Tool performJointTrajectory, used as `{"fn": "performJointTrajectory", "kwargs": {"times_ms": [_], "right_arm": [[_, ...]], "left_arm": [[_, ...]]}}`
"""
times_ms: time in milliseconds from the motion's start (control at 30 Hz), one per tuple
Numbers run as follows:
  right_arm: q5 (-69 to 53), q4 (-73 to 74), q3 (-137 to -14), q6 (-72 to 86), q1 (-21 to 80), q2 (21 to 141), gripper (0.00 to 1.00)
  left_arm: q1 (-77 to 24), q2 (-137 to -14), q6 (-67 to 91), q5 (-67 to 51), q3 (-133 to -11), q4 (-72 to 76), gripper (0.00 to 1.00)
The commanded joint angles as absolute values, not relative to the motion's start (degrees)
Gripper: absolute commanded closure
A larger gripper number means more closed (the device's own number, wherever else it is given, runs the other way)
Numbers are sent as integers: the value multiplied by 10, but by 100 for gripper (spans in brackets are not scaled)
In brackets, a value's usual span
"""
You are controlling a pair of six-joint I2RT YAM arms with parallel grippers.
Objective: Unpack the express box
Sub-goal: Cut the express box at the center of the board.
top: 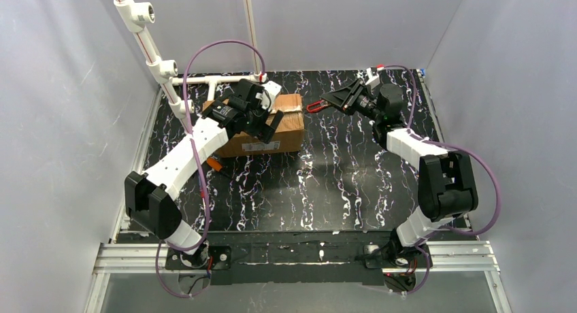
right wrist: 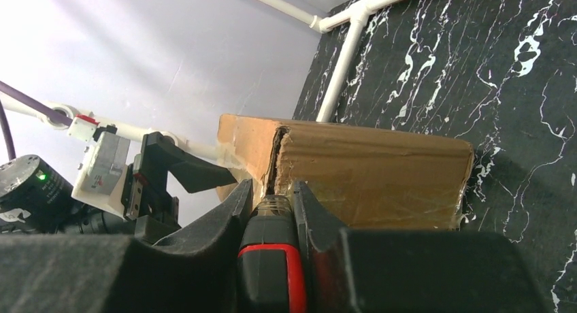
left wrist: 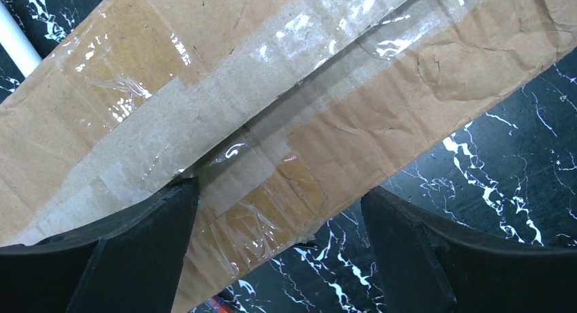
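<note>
Overhanging the express box point(top: 289, 130), left jaws spread; right jaws pinch a red tool point(top: 314, 107); label point(top: 262, 145) unreadable.

Brown box point(top: 262, 126) on a black table point(top: 340, 184) veined with white, like marble.

The box is plain tan cardboard, with strips of clear glossy tape point(left wrist: 326, 75) catching white glare and a white label point(top: 262, 145) with dark print on one side. The walls point(top: 61, 122) are pale grey-lilac. The pipes point(top: 146, 44) are white, one with a thin red stripe. The left arm point(top: 184, 160) and right arm point(top: 408, 146) have white shells and black joints, and purple cables point(top: 218, 47) loop from them. A tool point(right wrist: 269, 279) is black with a red rim. Something small and orange point(top: 213, 165) shows beside the left arm. A green light point(right wrist: 41, 176) glows on a black motor. The frame point(top: 299, 255) is silver.
</note>
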State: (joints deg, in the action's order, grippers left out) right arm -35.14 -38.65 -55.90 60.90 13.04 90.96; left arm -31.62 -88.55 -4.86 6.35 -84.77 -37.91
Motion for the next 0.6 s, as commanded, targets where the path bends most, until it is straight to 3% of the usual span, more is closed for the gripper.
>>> {"fn": "performJointTrajectory", "kwargs": {"times_ms": [0, 133, 267, 400, 567], "right_arm": [[-453, -358, -555, 598, 136, 920, 99], [-444, -234, -561, 543, 149, 869, 99], [-444, -290, -530, 567, 160, 883, 99], [-441, -218, -516, 526, 150, 837, 99], [-444, -268, -510, 523, 146, 880, 99]], "left_arm": [[-305, -910, 11, 76, -856, -385, 12], [-304, -908, 19, 77, -856, -385, 11], [-304, -922, 28, 76, -866, -386, 11], [-304, -917, 30, 77, -868, -396, 10], [-301, -913, 26, 80, -870, -394, 10]]}}
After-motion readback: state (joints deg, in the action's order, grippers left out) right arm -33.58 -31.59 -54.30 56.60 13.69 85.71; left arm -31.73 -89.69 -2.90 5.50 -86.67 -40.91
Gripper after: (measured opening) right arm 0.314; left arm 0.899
